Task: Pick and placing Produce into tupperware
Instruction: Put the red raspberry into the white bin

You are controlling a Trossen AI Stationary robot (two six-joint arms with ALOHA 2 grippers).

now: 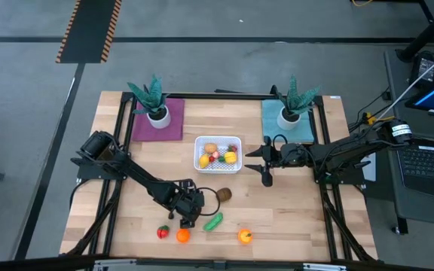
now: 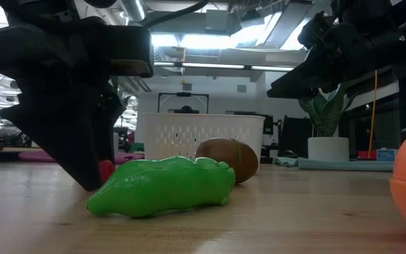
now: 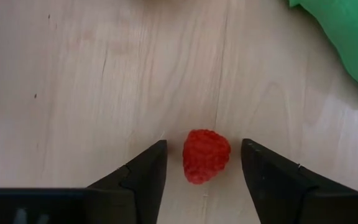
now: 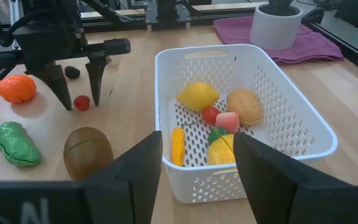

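Left tool (image 3: 204, 171) down at the near part of the desk (image 1: 292, 218), fingers spread to either side of a small red berry (image 3: 206, 155) and apparently not yet touching it, with the green piece (image 1: 213, 222) and brown piece (image 1: 223, 195) lying just beside. Right tool (image 1: 267, 162) held spread and empty just beside the white tupperware (image 1: 199, 154), which already contained several yellow, tan and red pieces.

White tupperware (image 1: 199, 165) holds several produce (image 1: 230, 157) pieces — others lie on wood.
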